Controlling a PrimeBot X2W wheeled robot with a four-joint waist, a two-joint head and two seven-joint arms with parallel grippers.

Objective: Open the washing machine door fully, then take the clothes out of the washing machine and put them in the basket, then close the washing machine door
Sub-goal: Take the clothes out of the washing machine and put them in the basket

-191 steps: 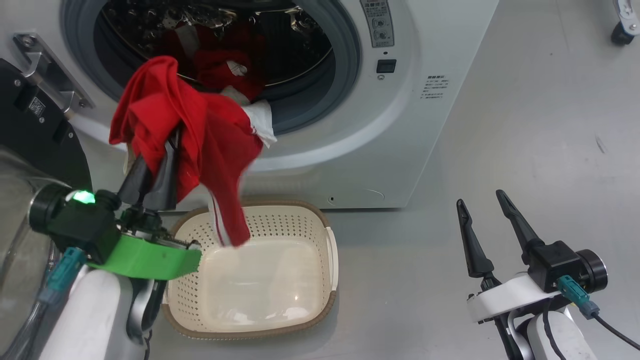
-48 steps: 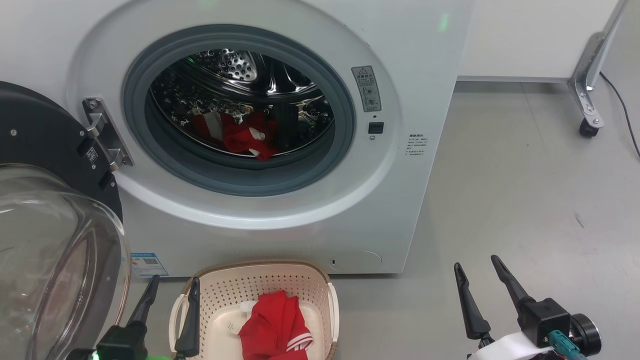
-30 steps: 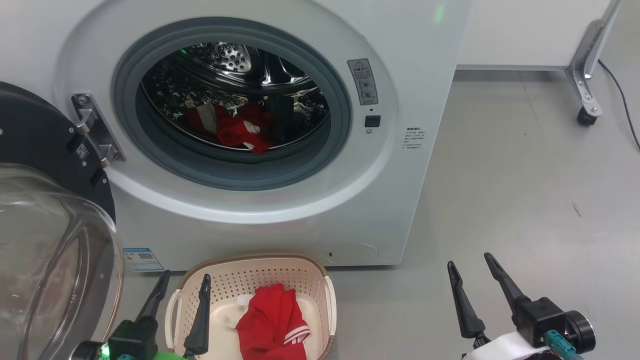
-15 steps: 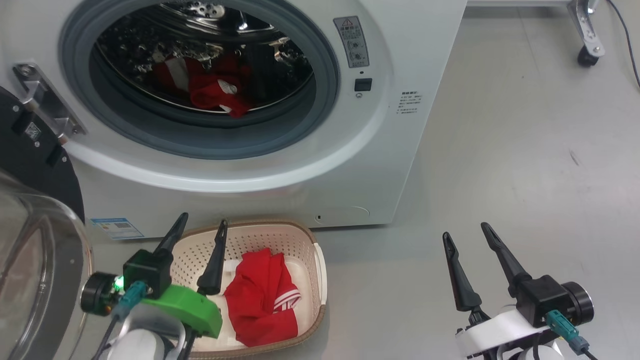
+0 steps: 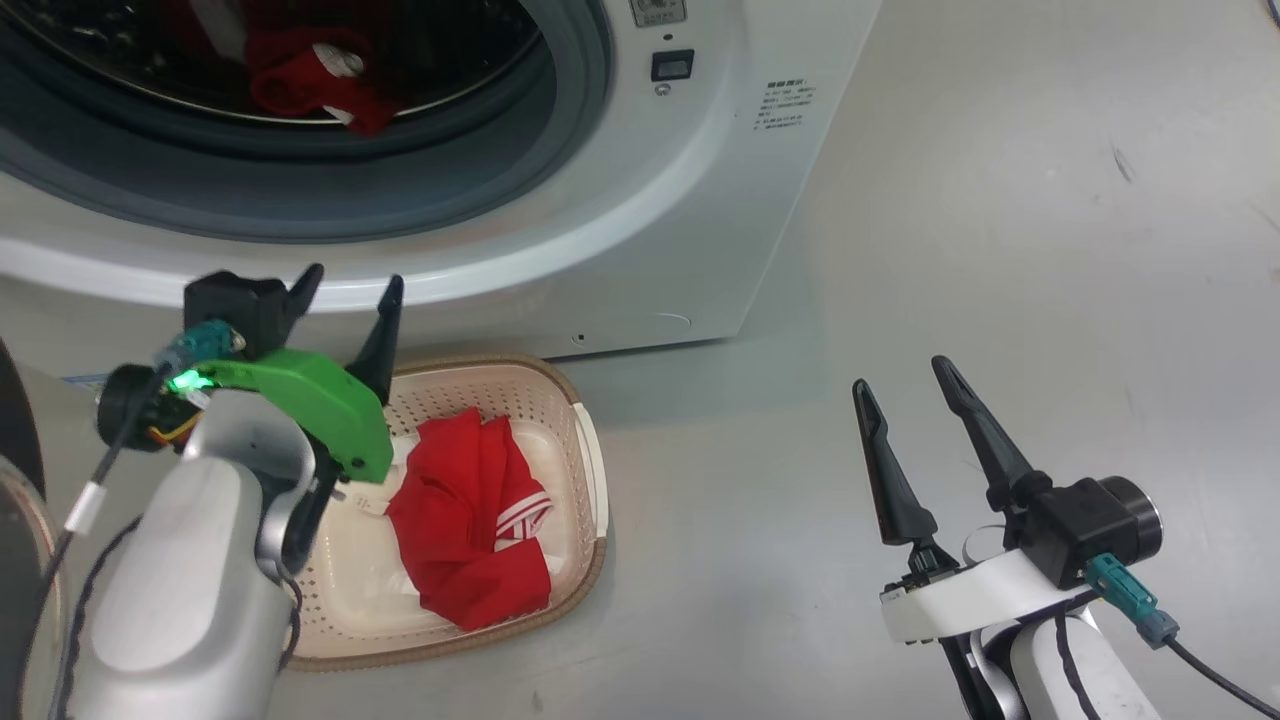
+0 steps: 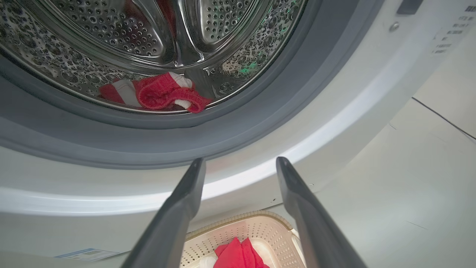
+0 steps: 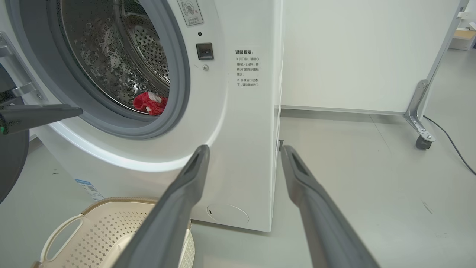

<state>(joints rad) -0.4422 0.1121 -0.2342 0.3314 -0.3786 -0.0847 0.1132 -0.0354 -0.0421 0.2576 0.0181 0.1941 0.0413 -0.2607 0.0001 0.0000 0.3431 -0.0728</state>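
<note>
Clothes in bright red fabric with white stripes (image 5: pixel 465 520): lying crumpled, for one part, in the small cream perforated plastic basket (image 5: pixel 455 395) on the floor, toward its right side. Hovering just above that basket's far-left corner, long dark fingers spread wide and gripping nothing: the left tool (image 5: pixel 352 290). Poised well apart over bare floor, equally wide and empty: the right tool (image 5: pixel 900 378). Pointing the left fingers at the big white front-loading washing machine (image 5: pixel 620 220) just below its grey rubber ring (image 6: pixel 111 145) rather than into the mouth, so probably risking a fingertip jamming into that soft ring if driving straight ahead without lifting. Farther in, resting at the front lip of the steel perforated drum (image 6: pixel 111 33): a second red bundle (image 6: pixel 163 95). Likely risking pinching only a loose fold there, then dragging it over the ring and dropping it short of the basket. Also risking knocking the large round glossy black door (image 7: pixel 13 160), hanging open at the left, with the elbow while reaching.
</note>
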